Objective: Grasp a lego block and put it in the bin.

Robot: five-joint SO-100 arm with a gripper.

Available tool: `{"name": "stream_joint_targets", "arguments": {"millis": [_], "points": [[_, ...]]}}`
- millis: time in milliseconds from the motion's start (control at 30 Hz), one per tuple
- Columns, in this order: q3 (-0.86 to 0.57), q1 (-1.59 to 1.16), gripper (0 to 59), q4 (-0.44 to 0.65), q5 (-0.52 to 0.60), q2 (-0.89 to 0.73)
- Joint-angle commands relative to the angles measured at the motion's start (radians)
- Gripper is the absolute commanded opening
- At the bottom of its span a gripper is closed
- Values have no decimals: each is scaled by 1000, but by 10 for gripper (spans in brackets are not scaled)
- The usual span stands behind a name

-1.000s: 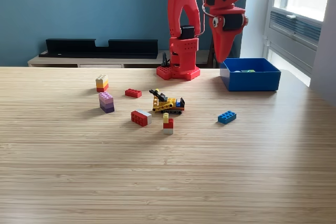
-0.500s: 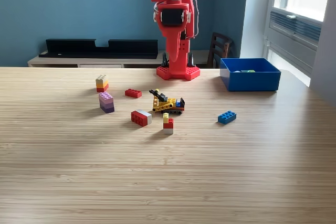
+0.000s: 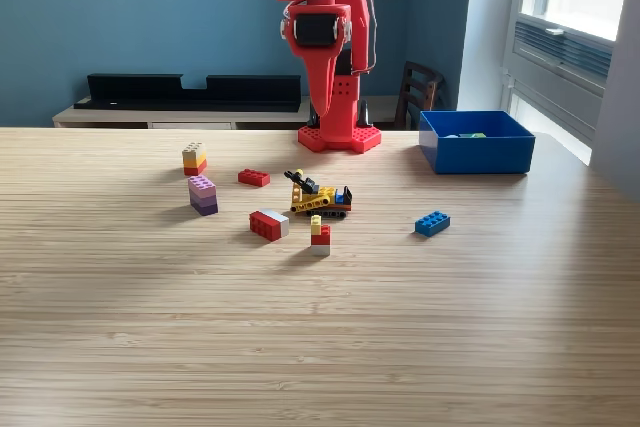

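Several lego blocks lie on the wooden table: a yellow-orange stack (image 3: 193, 158), a purple stack (image 3: 203, 195), a flat red brick (image 3: 253, 178), a red-and-grey block (image 3: 268, 224), a yellow-and-black vehicle (image 3: 320, 197), a small yellow-red-white stack (image 3: 320, 235) and a blue brick (image 3: 432, 223). The blue bin (image 3: 476, 152) stands at the back right with small pieces inside. My red gripper (image 3: 326, 130) hangs point-down in front of the arm's base, behind the blocks and left of the bin. Its jaws look closed, with nothing seen between them.
The arm's red base (image 3: 340, 137) sits at the table's far edge. Behind it are a low sideboard with a black bar (image 3: 190, 89) and a chair (image 3: 420, 92). A window and a wall unit (image 3: 560, 57) fill the exterior view's right.
The gripper has swung from above the bin toward the exterior view's left, and now hangs in front of the arm's base. The blocks have not moved.
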Motion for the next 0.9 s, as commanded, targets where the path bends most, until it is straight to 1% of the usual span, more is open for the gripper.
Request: {"name": "stream_joint_targets", "arguments": {"millis": [33,367,467,567,700,900], "points": [[-58,8,0,12,11,72],[-41,32,0,9,17,72],[-40,60,0,-6,21,72],[-12,104,0,-46,25,72],[51,186,0,-143,21,72],[61,304,0,-225,11,71]]}}
